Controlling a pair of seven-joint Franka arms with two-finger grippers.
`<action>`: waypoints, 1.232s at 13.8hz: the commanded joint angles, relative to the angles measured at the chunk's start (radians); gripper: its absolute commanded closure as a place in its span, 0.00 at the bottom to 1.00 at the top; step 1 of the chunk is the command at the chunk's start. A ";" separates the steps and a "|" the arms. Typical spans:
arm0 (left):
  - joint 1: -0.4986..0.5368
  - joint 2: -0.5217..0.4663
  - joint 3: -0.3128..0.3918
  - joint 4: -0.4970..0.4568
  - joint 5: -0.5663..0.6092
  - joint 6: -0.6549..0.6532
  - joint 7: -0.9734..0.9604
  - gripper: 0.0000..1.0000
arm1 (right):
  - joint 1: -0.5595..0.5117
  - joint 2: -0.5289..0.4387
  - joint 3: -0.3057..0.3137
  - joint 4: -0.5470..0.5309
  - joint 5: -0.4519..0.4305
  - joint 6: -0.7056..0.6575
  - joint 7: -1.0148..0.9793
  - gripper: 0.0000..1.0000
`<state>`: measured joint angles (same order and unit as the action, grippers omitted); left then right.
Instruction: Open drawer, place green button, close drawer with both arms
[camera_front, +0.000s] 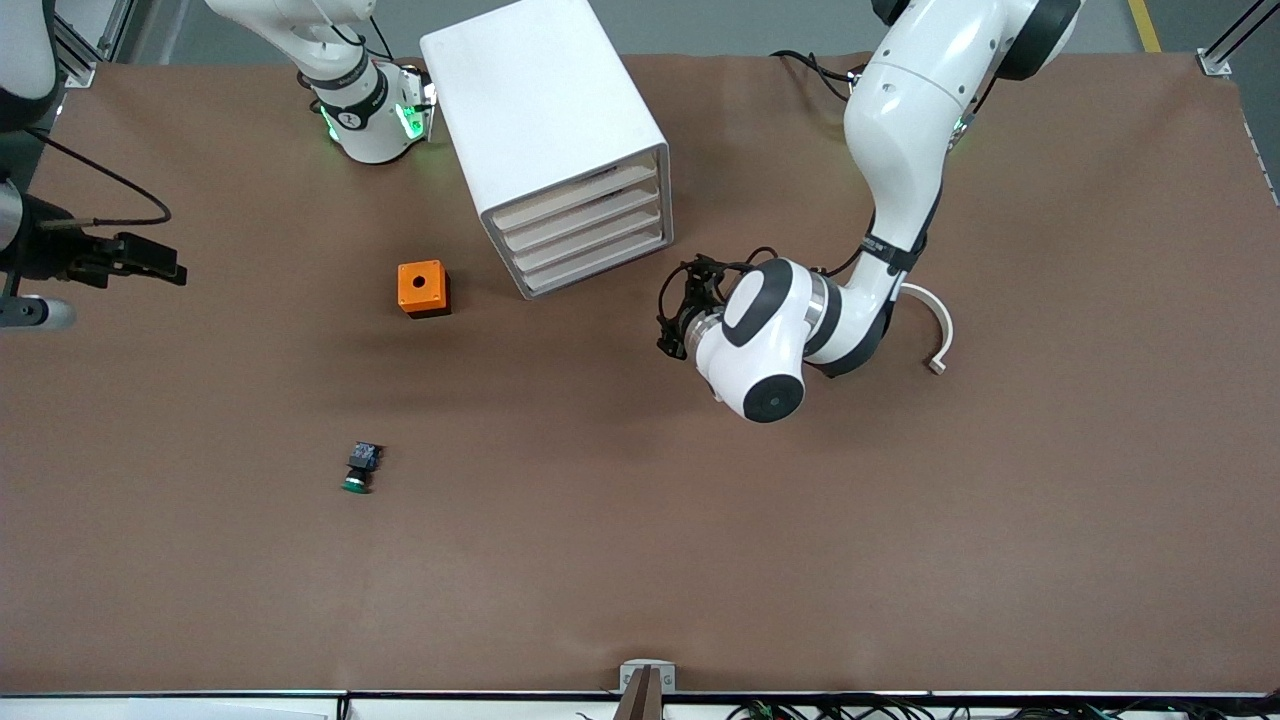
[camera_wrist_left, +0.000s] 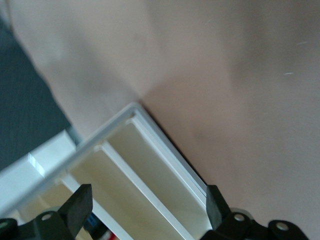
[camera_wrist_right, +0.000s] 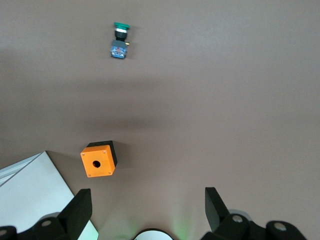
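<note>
left gripper (camera_wrist_left: 145, 202): fingers wide, at drawer (camera_wrist_left: 150, 170) front | right gripper (camera_wrist_right: 147, 202): fingers wide, above counter (camera_wrist_right: 225, 100) | button (camera_front: 359, 468) apart

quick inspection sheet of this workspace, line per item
surface: brown table, flat, mostly bare
cabinet: white cabinet, four drawers, all shut
button: green-capped button on its side, nearer the front camera than the orange box
clutter: orange box with a hole on top, beside the cabinet; curved white piece toward the left arm's end
left gripper: left gripper open, empty, at the drawer fronts
right gripper: right gripper open, empty, above the table by its base, moving
cables: black cables by the left arm's base
surroundings: grey floor, metal frame posts
</note>
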<state>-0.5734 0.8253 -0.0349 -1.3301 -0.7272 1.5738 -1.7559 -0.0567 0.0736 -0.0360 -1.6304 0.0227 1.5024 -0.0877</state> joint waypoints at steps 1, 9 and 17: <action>0.000 0.067 -0.011 0.037 -0.084 -0.012 -0.124 0.00 | -0.041 0.054 0.010 0.046 -0.003 -0.005 -0.009 0.00; -0.006 0.150 -0.062 0.034 -0.238 -0.018 -0.327 0.01 | 0.009 0.158 0.011 -0.009 -0.020 0.194 0.144 0.00; -0.017 0.178 -0.123 0.023 -0.261 -0.037 -0.362 0.32 | 0.060 0.275 0.015 -0.106 -0.006 0.493 0.215 0.00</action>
<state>-0.5818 0.9850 -0.1556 -1.3253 -0.9613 1.5560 -2.0912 -0.0010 0.3344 -0.0222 -1.7124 0.0161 1.9443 0.1005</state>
